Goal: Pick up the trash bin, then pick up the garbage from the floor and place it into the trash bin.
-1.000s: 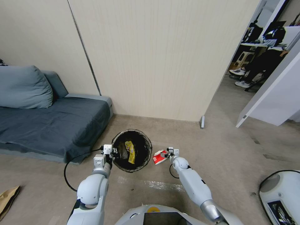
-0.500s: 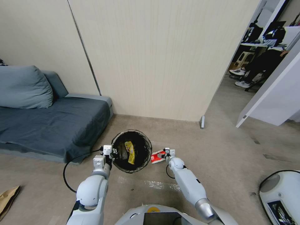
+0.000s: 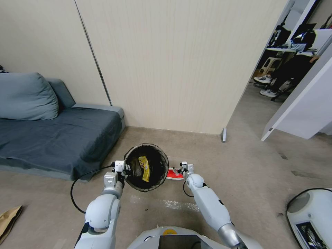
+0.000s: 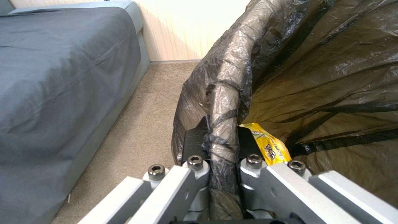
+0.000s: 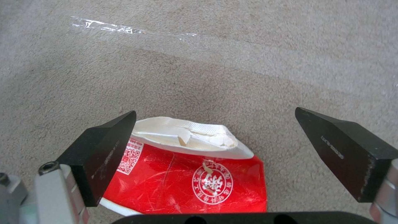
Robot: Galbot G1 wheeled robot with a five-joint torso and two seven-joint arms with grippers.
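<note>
The trash bin hangs off the floor in my left gripper, whose fingers pinch its bagged rim; a yellow wrapper lies inside. Just beside it, a red-and-white packet lies against one finger of my right gripper, fingers spread wide, not pinching.

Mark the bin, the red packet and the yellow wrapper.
bin (image 3: 162,157), head view, bag-lined rim.
red packet (image 5: 186,183), right wrist view, red face.
yellow wrapper (image 3: 144,168), head view, its middle, inside the bin.
</note>
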